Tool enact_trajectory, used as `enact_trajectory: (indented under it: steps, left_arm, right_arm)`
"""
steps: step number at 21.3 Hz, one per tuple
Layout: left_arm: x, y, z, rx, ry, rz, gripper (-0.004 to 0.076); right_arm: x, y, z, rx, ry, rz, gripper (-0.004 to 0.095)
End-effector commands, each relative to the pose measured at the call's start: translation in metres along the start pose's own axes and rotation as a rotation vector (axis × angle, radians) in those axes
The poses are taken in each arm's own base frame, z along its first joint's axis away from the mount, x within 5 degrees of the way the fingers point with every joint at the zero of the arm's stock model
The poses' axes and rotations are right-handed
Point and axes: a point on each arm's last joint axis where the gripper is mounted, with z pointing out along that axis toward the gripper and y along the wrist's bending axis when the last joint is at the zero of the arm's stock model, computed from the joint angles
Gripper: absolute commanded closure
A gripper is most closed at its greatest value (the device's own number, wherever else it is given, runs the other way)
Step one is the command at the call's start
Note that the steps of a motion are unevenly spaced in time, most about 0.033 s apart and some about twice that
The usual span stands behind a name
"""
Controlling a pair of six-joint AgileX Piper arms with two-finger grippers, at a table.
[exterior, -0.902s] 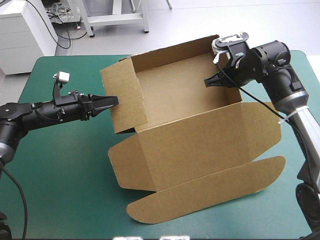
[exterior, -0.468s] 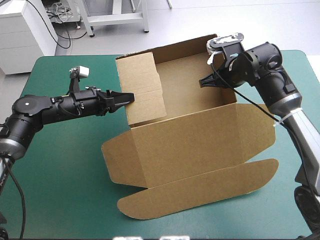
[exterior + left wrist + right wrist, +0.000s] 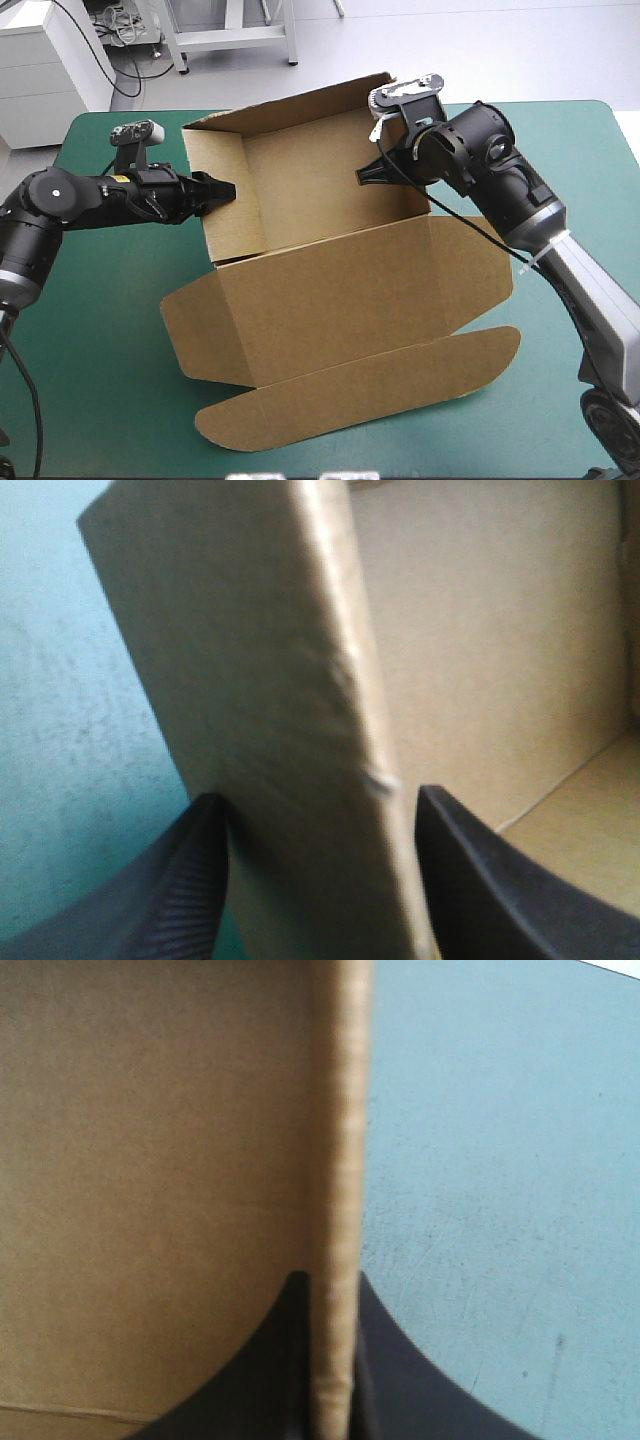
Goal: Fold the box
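The brown box (image 3: 330,290) stands mid-table with its back and side walls raised. Its lid lies flat toward the front edge, ending in a long rounded flap (image 3: 360,390). My left gripper (image 3: 225,189) comes in from the left and is closing on the box's left wall. In the left wrist view that thick folded wall (image 3: 260,680) fills the gap between the black fingers of my left gripper (image 3: 318,820). My right gripper (image 3: 366,176) reaches over the right wall and is shut on it. In the right wrist view my right gripper (image 3: 333,1300) pinches the board's edge (image 3: 340,1110).
The teal-green cover (image 3: 100,350) lies bare to the left of the box and along the right side (image 3: 590,200). The rounded flap comes close to the table's front edge. Beyond the far left corner stands a white cabinet (image 3: 40,70).
The box has slid left and turned, both grippers going with it. The left wall still stands upright in my left gripper.
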Motion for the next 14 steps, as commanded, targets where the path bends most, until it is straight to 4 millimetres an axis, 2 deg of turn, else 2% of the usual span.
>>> enact_trajectory:
  steps: [1, 4, 5, 6, 7, 10, 11, 12, 14]
  left_arm:
    - [-0.005, -0.015, -0.012, -0.033, -0.053, 0.021, 0.0399]
    - [-0.002, -0.018, -0.007, -0.101, -0.037, 0.045, 0.0479]
    - [0.000, -0.020, -0.003, -0.142, -0.027, 0.074, 0.0584]
    - [0.001, -0.021, -0.002, -0.157, -0.021, 0.093, 0.0638]
    - [0.003, -0.025, 0.004, -0.173, -0.007, 0.136, 0.0730]
    - [0.005, -0.025, 0.022, -0.187, 0.042, 0.149, 0.0731]
    - [0.007, -0.021, 0.034, -0.206, 0.079, 0.146, 0.0731]
    - [0.008, -0.020, 0.038, -0.216, 0.095, 0.150, 0.0731]
    - [0.011, -0.005, 0.061, -0.265, 0.173, 0.142, 0.0731]
  right_arm:
    - [-0.012, 0.007, -0.028, -0.066, -0.148, 0.026, 0.0923]
    - [-0.012, 0.012, -0.020, -0.074, -0.131, 0.040, 0.0923]
    - [-0.010, 0.015, -0.012, -0.075, -0.103, 0.041, 0.0923]
    - [-0.010, 0.016, -0.007, -0.078, -0.092, 0.042, 0.0923]
    - [-0.009, 0.021, 0.006, -0.086, -0.058, 0.044, 0.0924]
    - [-0.003, 0.027, 0.031, -0.079, 0.024, 0.037, 0.0924]
    - [0.001, 0.030, 0.043, -0.068, 0.070, 0.030, 0.0924]
    - [0.002, 0.030, 0.047, -0.066, 0.080, 0.028, 0.0924]
    - [0.005, 0.034, 0.065, -0.057, 0.119, 0.019, 0.0924]
